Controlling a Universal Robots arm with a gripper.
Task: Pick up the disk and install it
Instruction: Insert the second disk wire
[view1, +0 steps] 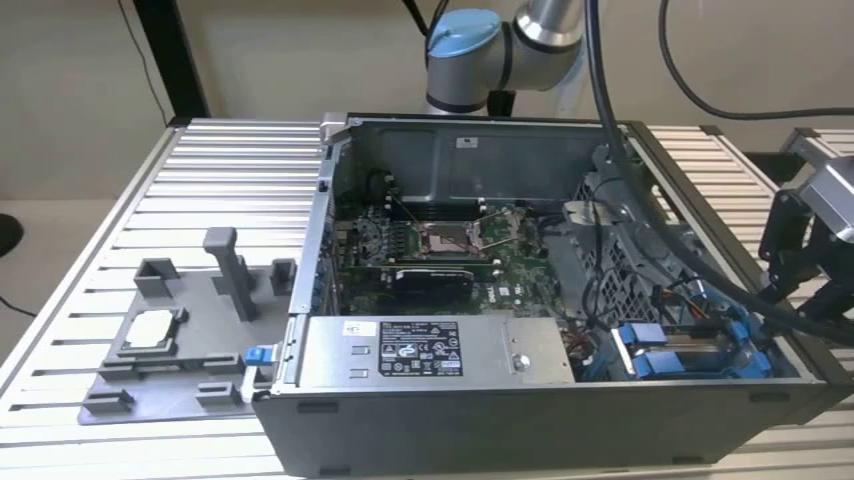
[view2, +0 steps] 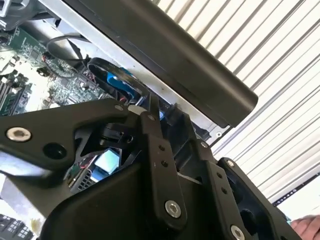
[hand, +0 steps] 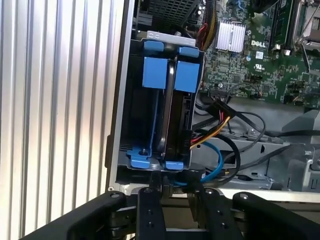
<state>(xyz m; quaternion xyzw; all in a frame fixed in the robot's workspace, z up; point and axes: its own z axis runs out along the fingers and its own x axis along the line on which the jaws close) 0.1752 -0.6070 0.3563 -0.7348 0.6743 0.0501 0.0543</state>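
Slatted aluminium table (view1: 227, 170) carries an open PC tower case (view1: 534, 420) lying on its side, with a grey fixture tray (view1: 160, 390) just beside it on the exterior view's left. Inside the case: motherboard (view1: 441, 240) with bare CPU socket, silver power supply box (view1: 427, 350) along the near wall, and a drive cage (view1: 694, 350) at the corner toward the exterior view's right. The disk (hand: 172, 110), silver drive in its blue carrier, sits on edge in that cage beside a 2nd blue carrier (hand: 152, 72), blue end tabs showing at both ends; looks seated or close to it, judged from how level the 2 carriers sit. The UR arm (view1: 814, 230) hangs over that corner. The gripper (hand: 172, 192) is at the cage's open end, black linkage just touching or just short of the carrier tabs; cannot tell whether it is spread or pressed together, and I see nothing pinched. Doing this step well, as I judge it: keep the push straight along the cage rails, stay off the orange-yellow power cable (hand: 220, 122) and blue data cable (hand: 215, 160) near the cage, and bear on the carrier frame, not the drive body.
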